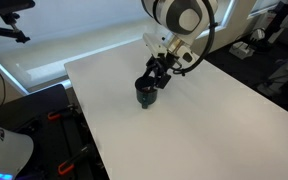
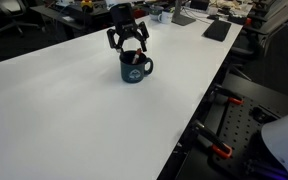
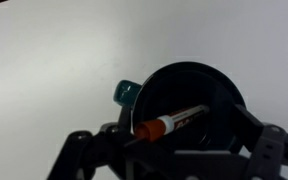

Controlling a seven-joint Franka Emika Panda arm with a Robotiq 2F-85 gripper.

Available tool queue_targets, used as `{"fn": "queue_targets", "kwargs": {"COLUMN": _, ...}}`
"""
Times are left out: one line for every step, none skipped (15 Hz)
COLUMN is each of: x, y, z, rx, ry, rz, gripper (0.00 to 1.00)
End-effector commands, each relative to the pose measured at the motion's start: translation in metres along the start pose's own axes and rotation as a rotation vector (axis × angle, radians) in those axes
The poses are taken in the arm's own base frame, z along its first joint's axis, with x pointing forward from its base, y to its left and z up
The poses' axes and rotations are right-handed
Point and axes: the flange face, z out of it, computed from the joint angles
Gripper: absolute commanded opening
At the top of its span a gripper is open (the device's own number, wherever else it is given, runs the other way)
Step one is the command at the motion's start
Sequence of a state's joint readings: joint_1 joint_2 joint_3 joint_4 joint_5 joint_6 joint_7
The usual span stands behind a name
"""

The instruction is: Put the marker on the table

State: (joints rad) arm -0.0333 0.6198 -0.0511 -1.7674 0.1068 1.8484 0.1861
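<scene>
In an exterior view, the tool (image 1: pixel 153 78) hangs right over the dark cup (image 1: pixel 146 95), which stands on the white counter (image 1: pixel 184 135) directly beneath it. The marker cannot be made out from this angle, and nothing long or orange lies on the counter anywhere around the tool. In an exterior view from the opposite side, the tool (image 2: pixel 129 42) shows its jaws spread wide with nothing between them, poised just above the cup's (image 2: pixel 134 68) rim. The cup's handle sticks out to one side, and bare counter (image 2: pixel 74 115) stretches away all round. There's a pale mark on the cup's wall, a logo perhaps, but it is far too small to read. In the wrist view comes the answer: the marker (image 3: pixel 170 123) lies slanted inside the cup (image 3: pixel 212 78), straight below the tool (image 3: pixel 174 152). The marker's orange-red end is toward the near rim, and its paler barrel runs up across the dark interior. The two fingers (image 3: pixel 81 150) frame the cup from either side, wide apart and gripping nothing. The barrel carries dark print, but it is blurred and illegible. A teal handle (image 3: pixel 124 93) peeks out beyond the rim, with plain counter (image 3: pixel 64 50) past it. By the look of it, the job is barely begun. The tool is lined up, but the marker is not yet gripped, not yet lifted out and not yet laid down on the counter beside the cup.
</scene>
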Motion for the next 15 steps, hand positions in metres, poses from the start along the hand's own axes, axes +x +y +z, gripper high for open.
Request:
{"fn": "queue_targets", "kwargs": {"x": -0.0029, "y": -0.0016, "z": 0.0004, "rx": 0.003, "ry": -0.02, "rz": 0.02, "gripper": 1.0}}
{"fn": "queue_targets", "kwargs": {"x": -0.0027, "y": -0.0016, "z": 0.0004, "rx": -0.002, "ry": -0.02, "rz": 0.015, "gripper": 1.0}}
{"fn": "queue_targets", "kwargs": {"x": -0.0028, "y": -0.0018, "z": 0.0002, "rx": -0.008, "ry": -0.019, "rz": 0.015, "gripper": 1.0}}
{"fn": "queue_targets", "kwargs": {"x": -0.0028, "y": -0.0018, "z": 0.0001, "rx": -0.007, "ry": -0.018, "rz": 0.017, "gripper": 1.0}}
{"fn": "queue_targets", "kwargs": {"x": -0.0027, "y": -0.0016, "z": 0.0, "rx": -0.008, "ry": -0.018, "rz": 0.017, "gripper": 1.0}}
{"fn": "queue_targets", "kwargs": {"x": -0.0025, "y": -0.0013, "z": 0.0, "rx": -0.009, "ry": -0.017, "rz": 0.017, "gripper": 1.0}}
{"fn": "queue_targets", "kwargs": {"x": -0.0019, "y": -0.0008, "z": 0.0002, "rx": -0.01, "ry": -0.015, "rz": 0.014, "gripper": 0.95}}
{"fn": "queue_targets", "kwargs": {"x": -0.0016, "y": -0.0008, "z": 0.0004, "rx": -0.01, "ry": -0.015, "rz": 0.013, "gripper": 0.81}}
{"fn": "queue_targets", "kwargs": {"x": -0.0015, "y": -0.0007, "z": 0.0007, "rx": -0.01, "ry": -0.015, "rz": 0.013, "gripper": 0.71}}
{"fn": "queue_targets", "kwargs": {"x": -0.0012, "y": -0.0005, "z": 0.0008, "rx": -0.012, "ry": -0.014, "rz": 0.012, "gripper": 0.69}}
{"fn": "queue_targets", "kwargs": {"x": -0.0008, "y": 0.0004, "z": 0.0008, "rx": -0.016, "ry": -0.01, "rz": 0.011, "gripper": 0.61}}
{"fn": "queue_targets", "kwargs": {"x": -0.0009, "y": 0.001, "z": 0.001, "rx": -0.015, "ry": -0.012, "rz": 0.012, "gripper": 0.53}}
{"fn": "queue_targets", "kwargs": {"x": -0.0006, "y": 0.0015, "z": 0.001, "rx": -0.017, "ry": -0.011, "rz": 0.012, "gripper": 0.46}}
{"fn": "queue_targets", "kwargs": {"x": -0.0005, "y": 0.0018, "z": 0.0011, "rx": -0.017, "ry": -0.011, "rz": 0.011, "gripper": 0.38}}
{"fn": "queue_targets", "kwargs": {"x": -0.0004, "y": 0.0023, "z": 0.001, "rx": -0.017, "ry": -0.011, "rz": 0.012, "gripper": 0.31}}
